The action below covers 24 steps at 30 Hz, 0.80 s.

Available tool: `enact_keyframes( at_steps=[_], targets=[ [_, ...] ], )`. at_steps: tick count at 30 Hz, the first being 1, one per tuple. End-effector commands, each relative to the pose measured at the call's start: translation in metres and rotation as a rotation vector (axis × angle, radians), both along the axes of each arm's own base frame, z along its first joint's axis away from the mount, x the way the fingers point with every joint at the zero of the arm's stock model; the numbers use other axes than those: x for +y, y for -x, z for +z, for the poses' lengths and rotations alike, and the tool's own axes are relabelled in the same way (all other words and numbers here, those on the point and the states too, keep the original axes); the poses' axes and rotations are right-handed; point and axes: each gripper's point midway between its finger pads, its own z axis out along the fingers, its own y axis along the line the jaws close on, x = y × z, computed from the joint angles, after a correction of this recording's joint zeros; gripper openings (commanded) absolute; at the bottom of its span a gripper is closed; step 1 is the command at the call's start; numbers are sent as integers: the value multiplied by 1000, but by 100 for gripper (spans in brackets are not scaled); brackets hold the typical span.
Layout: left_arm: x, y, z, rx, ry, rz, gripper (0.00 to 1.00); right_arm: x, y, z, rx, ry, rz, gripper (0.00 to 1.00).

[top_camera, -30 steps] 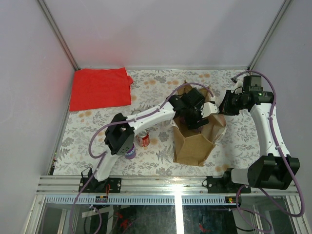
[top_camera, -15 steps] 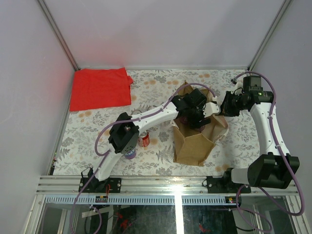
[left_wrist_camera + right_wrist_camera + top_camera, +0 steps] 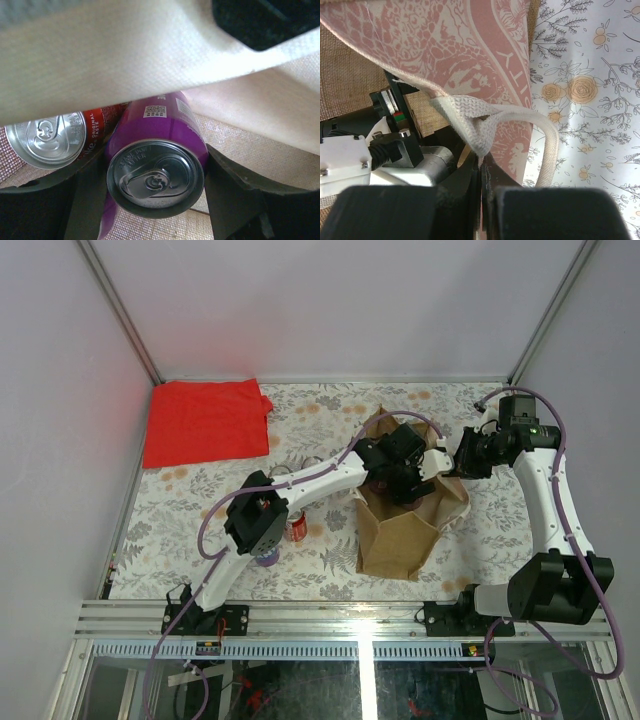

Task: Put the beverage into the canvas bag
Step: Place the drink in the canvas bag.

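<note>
The tan-brown canvas bag [image 3: 398, 530] stands open at the table's middle right. My left gripper [image 3: 398, 472] reaches down into its mouth. In the left wrist view it [image 3: 155, 192] is shut on a purple beverage can [image 3: 160, 150], a finger on each side. A red can [image 3: 47, 137] lies beside it inside the bag, under a cream strap [image 3: 125, 55]. My right gripper [image 3: 447, 462] is shut on the bag's cream strap handle [image 3: 470, 125] at the far right rim and holds it up; its jaws [image 3: 481, 167] pinch the webbing.
A flat red cloth [image 3: 205, 422] lies at the far left corner. A red can [image 3: 296, 528] and a purple can [image 3: 267, 559] sit on the floral tablecloth by the left arm's elbow. Metal frame posts and walls enclose the table.
My left arm has pushed slightly further right and down into the bag, its elbow shifting right. The right gripper holds the handle in nearly the same place.
</note>
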Motion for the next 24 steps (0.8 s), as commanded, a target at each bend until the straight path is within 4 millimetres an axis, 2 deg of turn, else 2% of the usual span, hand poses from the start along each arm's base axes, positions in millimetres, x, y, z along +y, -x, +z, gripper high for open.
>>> enact_keyframes(
  at_steps=[1,4,6,8,10,14,18,24],
  targets=[
    [-37,-37,37,-180,184,51,0,7,8,1,35,-19,41,0],
    [-37,-39,33,-179,189,68,4,7,8,1,34,-17,46,0],
    [-39,-40,32,-179,196,77,10,7,8,0,36,-18,49,0],
    [-39,-40,30,-183,198,84,27,7,8,-1,39,-20,52,0],
    [-39,-42,28,-186,200,93,40,7,7,-1,40,-21,54,0],
    [-38,-44,26,-197,200,108,74,8,7,-1,40,-25,57,0],
    [-38,-46,30,-205,209,119,96,9,8,-2,43,-29,61,0],
    [-38,-45,46,-228,235,121,99,9,9,-3,44,-32,65,0]
  ],
)
